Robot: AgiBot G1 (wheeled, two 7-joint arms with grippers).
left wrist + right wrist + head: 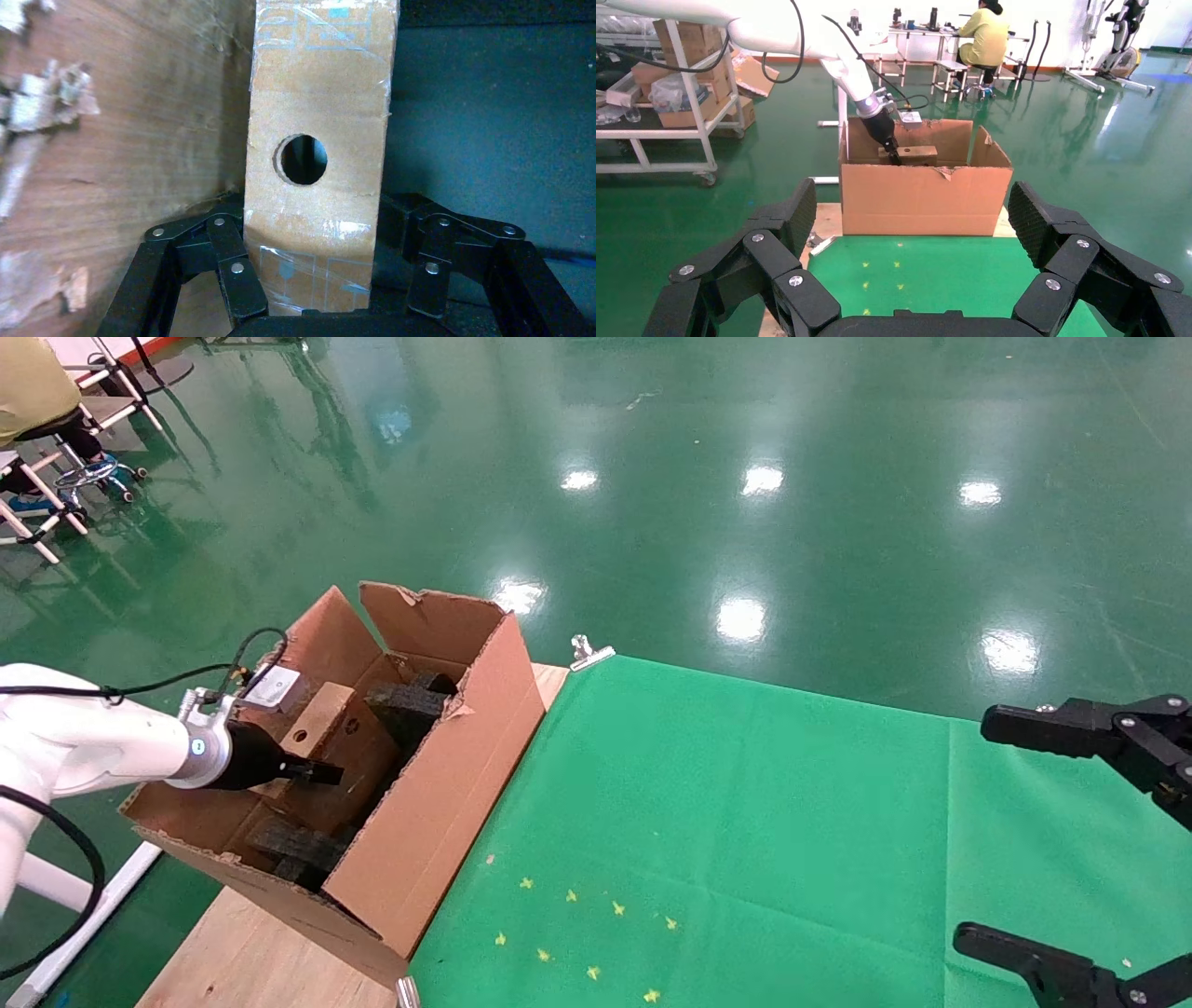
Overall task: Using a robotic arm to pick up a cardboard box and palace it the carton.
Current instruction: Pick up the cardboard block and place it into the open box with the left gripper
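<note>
Both fingers of the left gripper (pixel 309 298) clamp the cardboard box (pixel 318 154), held low inside the carton (pixel 438 766) beside its wall. Release risk: it appears tilted and may wedge on the black foam inserts (pixel 410 702). Right gripper (pixel 912 281) idles wide open above the desk (pixel 745 822).

A green cloth (pixel 745 822) with yellow star marks (pixel 577 933) is clipped (pixel 589 653) over a wooden table (pixel 251 961).
</note>
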